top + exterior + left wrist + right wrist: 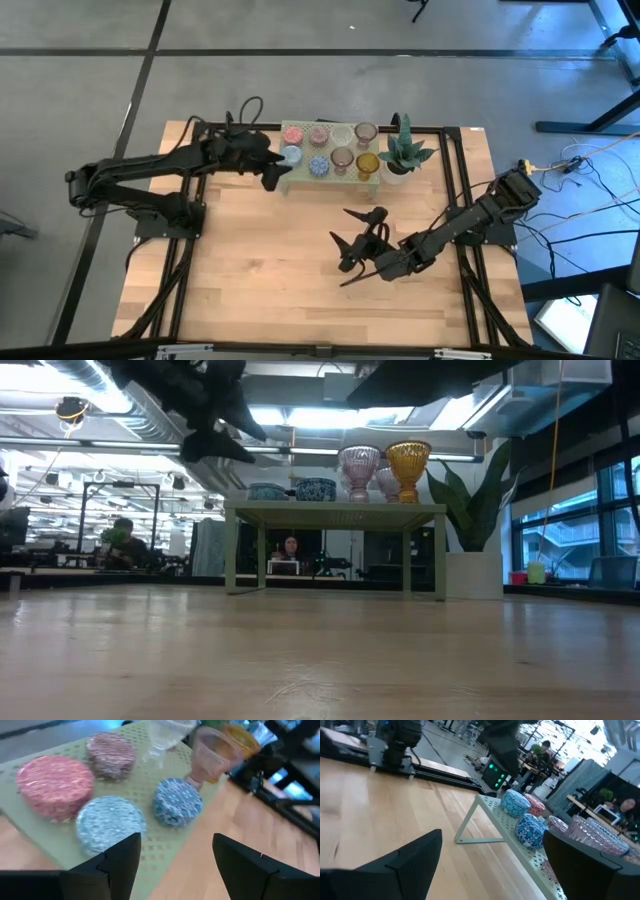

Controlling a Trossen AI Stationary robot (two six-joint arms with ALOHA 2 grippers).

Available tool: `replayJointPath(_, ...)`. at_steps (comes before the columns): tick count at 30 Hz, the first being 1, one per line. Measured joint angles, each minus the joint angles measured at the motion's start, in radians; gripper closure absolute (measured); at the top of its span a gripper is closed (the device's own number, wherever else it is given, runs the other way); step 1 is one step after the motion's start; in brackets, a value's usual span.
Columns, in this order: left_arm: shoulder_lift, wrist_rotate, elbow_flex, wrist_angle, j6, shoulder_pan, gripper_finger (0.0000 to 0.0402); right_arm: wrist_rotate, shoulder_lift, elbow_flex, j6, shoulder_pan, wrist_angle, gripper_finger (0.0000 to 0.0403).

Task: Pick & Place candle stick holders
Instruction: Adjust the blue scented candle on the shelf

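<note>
The stand sits near the far edge of the tabletop, about midway along it, with the holders on top in two rows. A plant stands just beside the stand, on the side toward the right arm.

In the high view the row nearer the far edge reads, from the left arm's side, pink, pink-mauve, clear and mauve. The nearer row reads light blue, dark blue, pink-mauve and amber.

The left hand hovers at the end of the stand toward the left arm, just beside the light blue holder and above the stand's near edge. Its fingers are spread apart and empty; the left wrist view shows the stand's perforated top between them, with the dark blue holder farther along.

The right hand is over bare wood toward the middle of the tabletop, well apart from the stand. Its fingers are wide apart and hold nothing.

In the low view the amber holder and a pinkish one stand tall on the stand; the squat blue ones sit lower. People sit at desks in the room behind.
</note>
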Motion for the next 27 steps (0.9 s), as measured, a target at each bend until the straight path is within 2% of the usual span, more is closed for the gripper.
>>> replayJointPath(5,0.026,-0.012,0.0,0.006,0.1,-0.071,0.0158,-0.03,0.0,0.0,0.052,-0.034,-0.006,0.0061)
replayJointPath(8,0.049,-0.013,0.0,0.036,0.145,-0.105,0.0159,-0.05,0.0,0.0,0.055,-0.047,-0.006,0.0096)
replayJointPath(13,0.064,-0.022,0.0,0.076,0.244,-0.169,0.0193,-0.052,0.0,0.0,0.055,-0.049,-0.005,0.0211)
replayJointPath(18,0.083,-0.094,0.0,0.109,0.288,-0.253,0.0273,-0.047,0.0,0.0,0.055,-0.033,-0.005,0.0363)
replayJointPath(19,0.093,-0.096,0.0,0.123,0.297,-0.27,0.029,-0.028,0.0,0.0,0.054,-0.026,-0.005,0.0382)
replayJointPath(23,0.155,-0.092,0.0,0.184,0.303,-0.331,0.036,0.097,-0.001,0.0,0.062,0.006,-0.035,0.0384)
replayJointPath(25,0.199,-0.098,0.0,0.217,0.311,-0.345,0.0388,0.109,-0.003,0.0,0.055,0.023,-0.066,0.0387)
replayJointPath(27,0.248,-0.126,0.0,0.272,0.352,-0.347,0.0396,0.084,-0.012,0.0,0.061,0.034,-0.107,0.0396)
